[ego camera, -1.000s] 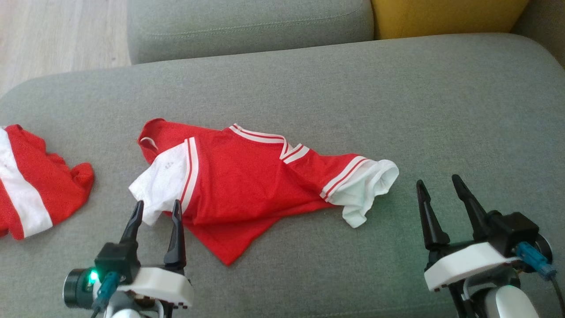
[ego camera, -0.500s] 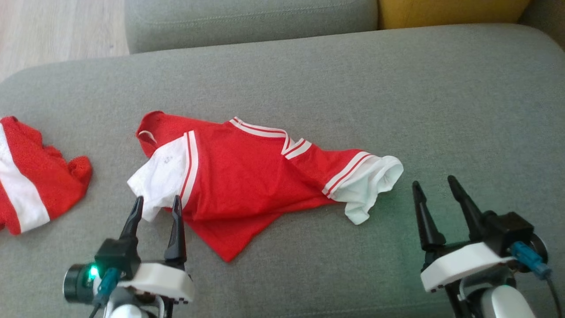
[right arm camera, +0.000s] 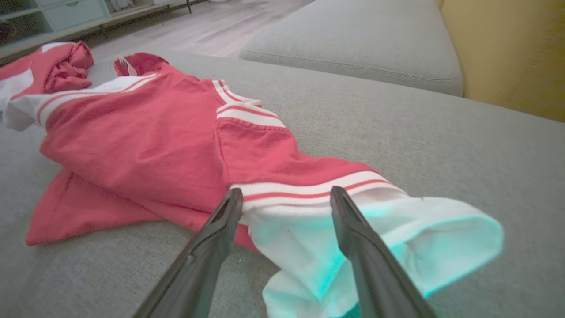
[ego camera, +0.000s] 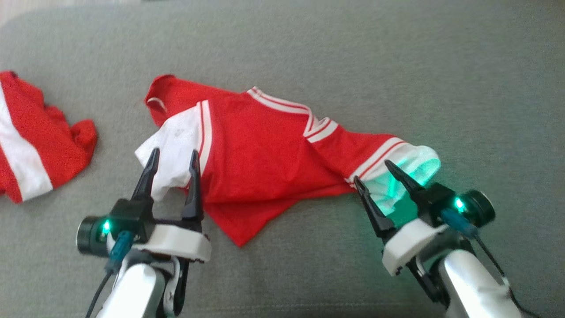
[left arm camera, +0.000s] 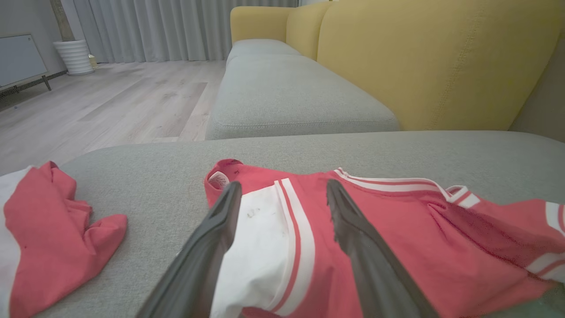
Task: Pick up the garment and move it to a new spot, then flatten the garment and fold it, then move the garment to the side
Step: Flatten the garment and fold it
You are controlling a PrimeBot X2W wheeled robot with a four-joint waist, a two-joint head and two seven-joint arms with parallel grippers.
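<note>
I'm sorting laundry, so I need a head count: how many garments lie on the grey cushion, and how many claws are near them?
Garments: 2, the shirt in the middle and the crumpled red and white piece at the left.
Claws: 2, the left claw and the right claw, both open.
Total: 4

Grey sofa seat (ego camera: 397, 66) bears red shirt (ego camera: 256, 150) and, perhaps, shorts (ego camera: 62, 137).

Head view steeply downward; both wrist views low, near shared garment (ego camera: 260, 159)
</note>
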